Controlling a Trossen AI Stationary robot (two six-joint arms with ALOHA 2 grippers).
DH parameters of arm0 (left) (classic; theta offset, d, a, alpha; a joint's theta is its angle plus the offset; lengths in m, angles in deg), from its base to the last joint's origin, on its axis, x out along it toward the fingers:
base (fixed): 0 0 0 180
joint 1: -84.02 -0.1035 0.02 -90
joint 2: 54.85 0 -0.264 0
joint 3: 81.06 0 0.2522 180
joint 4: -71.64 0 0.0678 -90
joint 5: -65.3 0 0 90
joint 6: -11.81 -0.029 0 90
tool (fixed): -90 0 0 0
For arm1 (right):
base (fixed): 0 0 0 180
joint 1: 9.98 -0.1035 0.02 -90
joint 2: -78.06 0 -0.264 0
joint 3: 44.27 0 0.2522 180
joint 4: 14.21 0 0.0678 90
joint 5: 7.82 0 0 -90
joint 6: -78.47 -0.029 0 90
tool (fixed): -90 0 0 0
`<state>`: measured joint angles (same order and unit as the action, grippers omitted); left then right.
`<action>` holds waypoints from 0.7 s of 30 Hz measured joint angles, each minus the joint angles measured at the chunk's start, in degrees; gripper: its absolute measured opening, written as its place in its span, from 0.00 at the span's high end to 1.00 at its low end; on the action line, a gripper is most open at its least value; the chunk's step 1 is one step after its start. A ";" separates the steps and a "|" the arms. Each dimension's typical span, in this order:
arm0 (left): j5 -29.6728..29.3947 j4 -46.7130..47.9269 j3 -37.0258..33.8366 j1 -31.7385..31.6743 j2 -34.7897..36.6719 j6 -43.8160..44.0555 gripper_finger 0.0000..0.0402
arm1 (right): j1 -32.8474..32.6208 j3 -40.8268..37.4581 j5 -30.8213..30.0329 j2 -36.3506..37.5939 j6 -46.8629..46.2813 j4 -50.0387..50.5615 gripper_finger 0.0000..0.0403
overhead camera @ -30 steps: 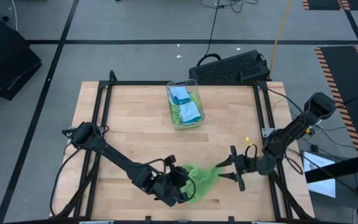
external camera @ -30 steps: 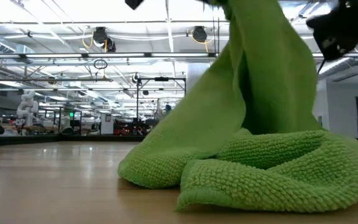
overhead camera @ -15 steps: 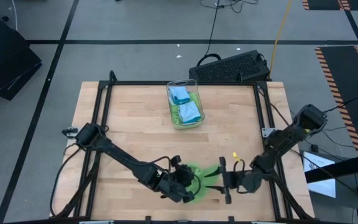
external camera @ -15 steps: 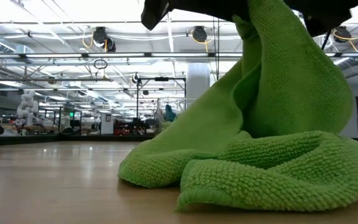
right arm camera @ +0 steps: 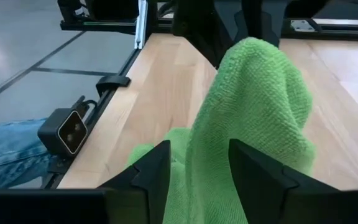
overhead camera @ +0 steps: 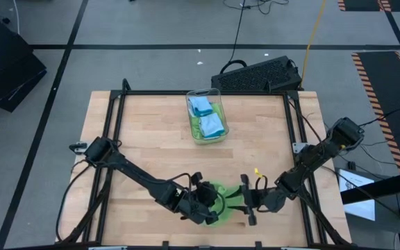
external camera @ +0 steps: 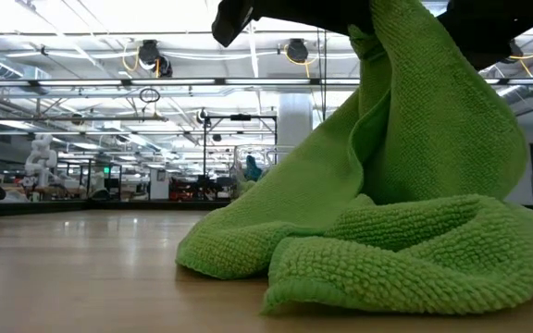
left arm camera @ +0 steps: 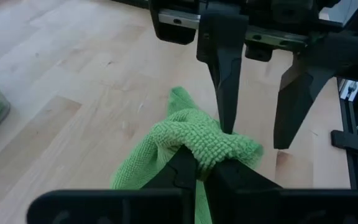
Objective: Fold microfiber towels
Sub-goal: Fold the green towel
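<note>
High view: a green towel (overhead camera: 219, 203) sits bunched at the near edge of the desk (overhead camera: 151, 139), well apart from the bin (overhead camera: 207, 116) at the far edge, which holds more towels (overhead camera: 205, 117), blue and green. The left gripper (overhead camera: 209, 201) is on the green towel; the right gripper (overhead camera: 242, 201) is just beside the towel on the other side. Both arms meet at the cloth, probably to take one raised part between them.

Low view: part of the towel is pulled up into a peak while the rest lies crumpled on the desk. Dark gripper parts hang over the peak at the top edge. Lifting it this way likely lets the cloth hang so an edge can be found.

Left wrist view: the left jaws are clamped on a fold of the green towel, fabric bulging above the pinch. The right gripper stands just behind that fold with its jaws apart, one finger (left arm camera: 224, 68) touching the cloth.

Right wrist view: the right jaws are spread, with the raised towel between them, not yet pinched. My guess: closing on the fold comes next.
</note>
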<state>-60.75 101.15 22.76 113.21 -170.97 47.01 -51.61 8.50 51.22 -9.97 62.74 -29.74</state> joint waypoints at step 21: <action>0.00 -1.35 -0.02 -2.66 0.02 -0.44 0.94 | 1.14 0.00 -0.68 0.00 -6.09 8.94 0.81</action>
<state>-60.75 99.80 22.74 110.55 -170.94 46.57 -50.47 8.50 50.54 -9.97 56.65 -20.81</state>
